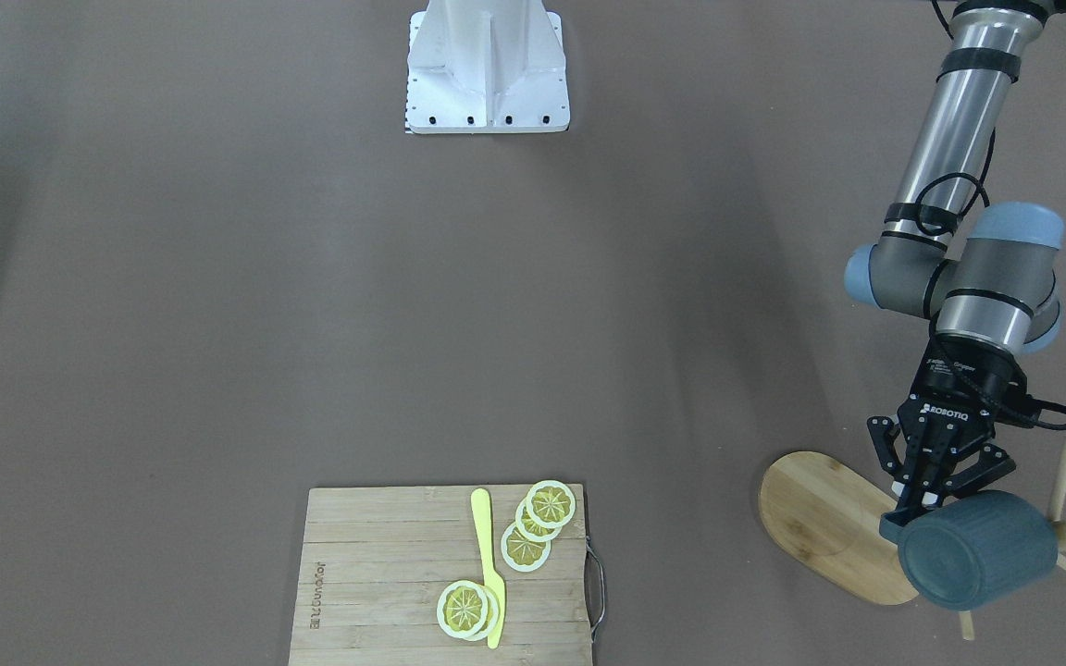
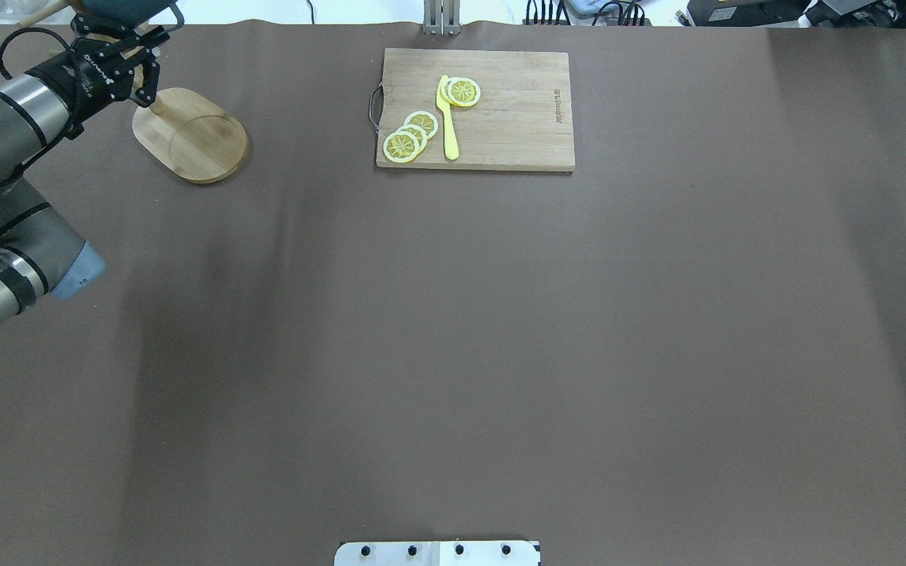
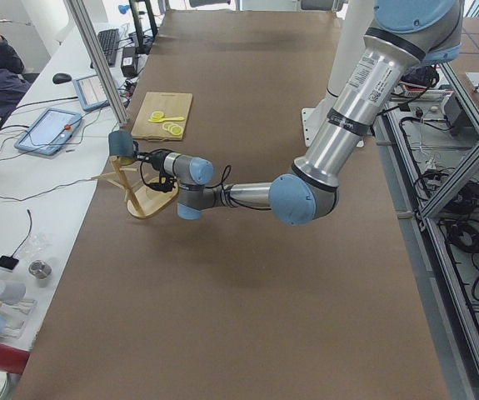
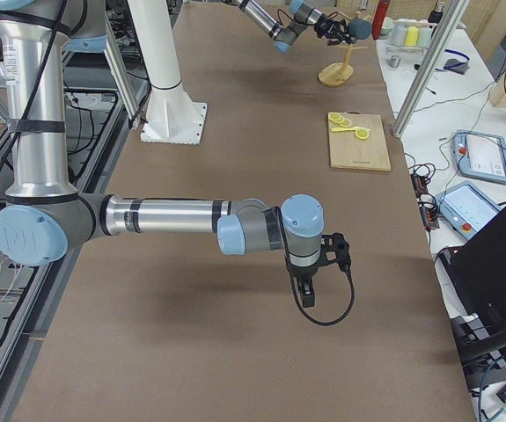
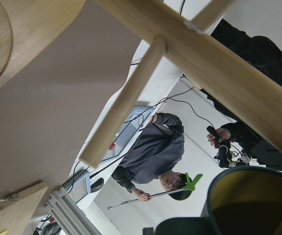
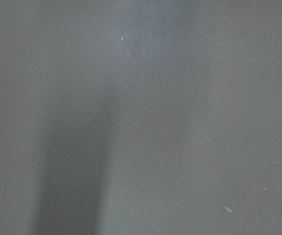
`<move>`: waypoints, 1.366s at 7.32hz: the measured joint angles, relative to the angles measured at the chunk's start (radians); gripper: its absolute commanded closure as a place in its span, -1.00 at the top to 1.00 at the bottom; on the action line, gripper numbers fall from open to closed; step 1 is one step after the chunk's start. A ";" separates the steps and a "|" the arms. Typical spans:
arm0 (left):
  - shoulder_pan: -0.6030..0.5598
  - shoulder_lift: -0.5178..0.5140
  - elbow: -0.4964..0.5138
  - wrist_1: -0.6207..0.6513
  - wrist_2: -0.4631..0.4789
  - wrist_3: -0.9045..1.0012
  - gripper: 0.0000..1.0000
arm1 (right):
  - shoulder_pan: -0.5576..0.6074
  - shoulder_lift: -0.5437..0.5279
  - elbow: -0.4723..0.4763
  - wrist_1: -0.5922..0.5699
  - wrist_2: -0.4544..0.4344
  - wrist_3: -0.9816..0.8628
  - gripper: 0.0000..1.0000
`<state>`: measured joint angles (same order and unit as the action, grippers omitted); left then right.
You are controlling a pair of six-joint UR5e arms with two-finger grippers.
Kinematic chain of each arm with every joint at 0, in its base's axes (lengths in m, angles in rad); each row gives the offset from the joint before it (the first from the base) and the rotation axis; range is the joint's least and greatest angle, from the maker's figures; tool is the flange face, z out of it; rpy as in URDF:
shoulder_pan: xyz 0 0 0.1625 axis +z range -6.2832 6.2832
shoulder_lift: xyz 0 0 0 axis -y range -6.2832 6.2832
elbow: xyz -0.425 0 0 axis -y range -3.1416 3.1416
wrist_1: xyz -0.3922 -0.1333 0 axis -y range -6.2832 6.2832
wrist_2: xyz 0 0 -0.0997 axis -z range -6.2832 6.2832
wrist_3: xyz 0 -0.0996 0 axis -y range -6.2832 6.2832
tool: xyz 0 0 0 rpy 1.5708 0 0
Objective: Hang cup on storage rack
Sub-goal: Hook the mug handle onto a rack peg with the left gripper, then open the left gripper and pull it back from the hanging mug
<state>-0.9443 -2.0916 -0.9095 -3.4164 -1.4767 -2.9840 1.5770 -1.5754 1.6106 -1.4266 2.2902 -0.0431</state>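
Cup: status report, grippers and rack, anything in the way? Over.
Left gripper shut on cup, at storage rack pegs; hooked or not, cannot tell. Right gripper over table, jaws unreadable. Cutting board well aside.

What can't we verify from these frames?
- Whether the cup handle is over a storage rack peg: in the front-facing view the cup body covers it, and the overhead view's top edge crops it.
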 measured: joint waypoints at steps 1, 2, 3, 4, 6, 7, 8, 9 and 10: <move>0.001 0.000 0.010 -0.001 0.003 0.002 0.98 | 0.000 0.000 0.003 0.000 0.000 0.011 1.00; 0.003 0.000 0.015 -0.001 0.004 0.009 0.98 | 0.000 0.000 0.007 0.001 0.000 0.028 1.00; 0.006 0.000 0.017 -0.001 0.004 0.028 0.98 | 0.000 0.000 0.009 0.002 0.000 0.036 1.00; 0.009 0.000 0.017 -0.001 0.004 0.050 0.98 | 0.000 -0.001 0.010 0.003 -0.001 0.040 1.00; 0.013 0.003 0.005 -0.011 0.003 0.093 0.98 | 0.000 0.000 0.010 0.003 0.000 0.041 1.00; 0.015 0.012 -0.008 -0.029 0.002 0.131 0.98 | 0.000 -0.001 0.009 0.003 -0.001 0.042 1.00; 0.017 0.031 -0.033 -0.044 0.000 0.154 0.98 | 0.000 -0.001 0.009 0.003 -0.001 0.042 1.00; 0.021 0.056 -0.069 -0.051 -0.002 0.164 0.98 | 0.000 -0.001 0.009 0.003 -0.001 0.042 1.00; 0.024 0.077 -0.102 -0.059 -0.003 0.169 0.98 | 0.000 -0.001 0.009 0.002 -0.001 0.042 1.00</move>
<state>-0.9205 -2.0142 -1.0115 -3.4755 -1.4797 -2.8149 1.5770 -1.5769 1.6199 -1.4245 2.2889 -0.0015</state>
